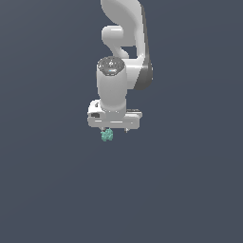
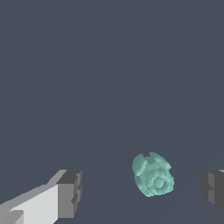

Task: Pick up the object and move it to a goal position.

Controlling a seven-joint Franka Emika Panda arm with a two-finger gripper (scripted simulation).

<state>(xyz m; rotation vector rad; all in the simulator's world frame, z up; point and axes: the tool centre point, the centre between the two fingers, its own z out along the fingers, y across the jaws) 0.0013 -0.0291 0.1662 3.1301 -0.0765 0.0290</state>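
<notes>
In the wrist view we see our two fingers set wide apart: one dark grey pad point(image 2: 70, 194) on its white finger, and the other pad point(image 2: 213, 190) at the far edge of the picture. The gap between them is far broader than the object point(image 2: 152, 174), a small teal-green lumpy blob with a bumpy, faceted surface. It sits within that gap, touching neither pad, and clearly nearer the pad at the picture's edge than the other one. So our gripper point(image 2: 141, 192) is spread and holds nothing.

From the exterior view, the gripper point(image 1: 114, 129) points downward beneath the white hand body, its fingertips barely showing below the bar. The object point(image 1: 107, 135) appears just under the bar, toward the exterior view's left of the hand's middle. We cannot tell from this view whether it rests on a surface.

Above the hand rises the white arm point(image 1: 124, 42), bending back toward the top of the picture. All around is a plain dark grey-blue ground point(image 1: 190, 190).
</notes>
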